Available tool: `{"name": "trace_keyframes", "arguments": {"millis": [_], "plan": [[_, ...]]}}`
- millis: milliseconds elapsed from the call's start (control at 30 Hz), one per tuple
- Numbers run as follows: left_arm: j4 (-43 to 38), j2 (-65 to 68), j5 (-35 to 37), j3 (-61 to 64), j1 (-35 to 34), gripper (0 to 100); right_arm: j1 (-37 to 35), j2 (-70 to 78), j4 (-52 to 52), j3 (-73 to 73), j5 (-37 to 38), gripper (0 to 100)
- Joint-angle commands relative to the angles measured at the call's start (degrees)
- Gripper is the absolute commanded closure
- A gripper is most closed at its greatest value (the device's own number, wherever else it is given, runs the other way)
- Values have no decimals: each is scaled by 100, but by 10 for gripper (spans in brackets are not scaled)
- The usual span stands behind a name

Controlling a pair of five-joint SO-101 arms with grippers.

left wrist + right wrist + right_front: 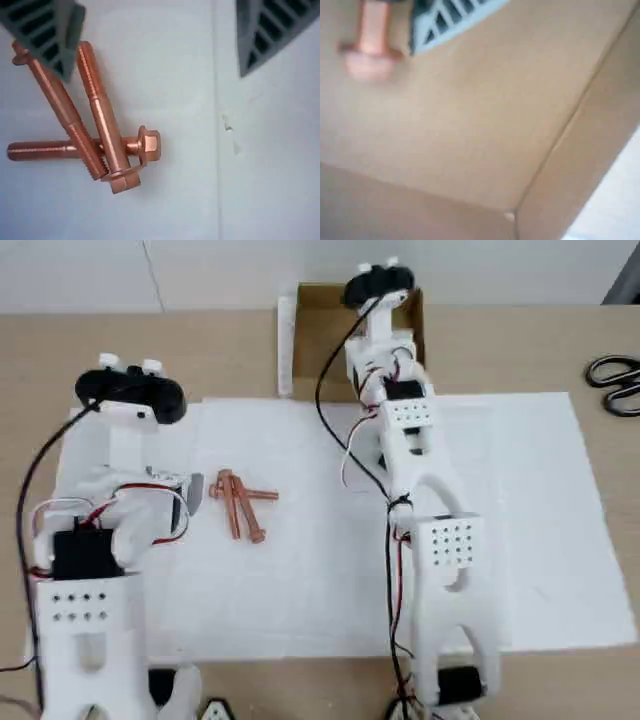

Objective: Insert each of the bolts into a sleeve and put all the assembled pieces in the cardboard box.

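Note:
Three copper bolts (pixel 240 502) lie crossed in a small pile on the white mat (pixel 500 540). My left gripper (pixel 197 488) hovers just to their left, open. In the left wrist view its grey fingers (pixel 45 30) stand wide apart over the bolts (pixel 100 135), one fingertip above two shanks. My right arm stretches to the cardboard box (pixel 330 315) at the back. Inside the box (pixel 485 125), my right gripper (pixel 390 20) is shut on a copper bolt (pixel 370 30) that hangs head-down above the floor.
Black scissors (pixel 615 385) lie at the table's far right edge. A white strip (pixel 287 345) stands along the box's left side. The mat's middle and right are bare but for black sleeves mostly hidden under my right arm. Cables run along both arms.

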Motion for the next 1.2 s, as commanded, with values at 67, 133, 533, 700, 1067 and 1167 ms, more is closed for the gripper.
{"name": "trace_keyframes", "arguments": {"millis": [67,133,533,700,1067,1167], "plan": [[26,-123,-18,-66,26,795,40,-189,101,-738,53,815],[26,-123,-18,-75,26,795,57,-189,593,-1204,53,815],[26,-123,-9,-75,-9,795,-101,-365,5569,-4765,53,815],[26,-123,352,-57,-9,795,-110,-1499,7275,-4774,35,815],[35,-123,484,-31,-9,795,22,-3776,7354,-3174,44,816],[35,-123,747,-48,-70,795,22,-4884,7345,-1582,44,816]]}}
